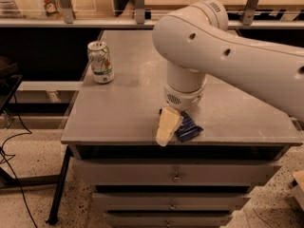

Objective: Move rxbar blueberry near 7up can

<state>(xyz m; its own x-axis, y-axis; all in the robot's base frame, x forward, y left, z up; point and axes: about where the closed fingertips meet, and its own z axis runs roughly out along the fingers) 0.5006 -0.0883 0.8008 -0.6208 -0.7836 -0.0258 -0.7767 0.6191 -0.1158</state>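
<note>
Camera view: flat dark-blue rxbar blueberry (188,128) at the table's (123,113) front edge, partly behind the fingers (168,126) (grip unclear)

Gripper (167,128) over rxbar blueberry (189,128), apparently touching; 7up can (100,61) far left-rear.

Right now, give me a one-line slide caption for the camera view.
Gripper low over the rxbar blueberry at the table's front edge; 7up can upright by its left edge.

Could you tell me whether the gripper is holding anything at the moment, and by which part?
It cannot be told. The gripper is low over one end of the rxbar blueberry, near the table front edge, hiding any contact.
</note>
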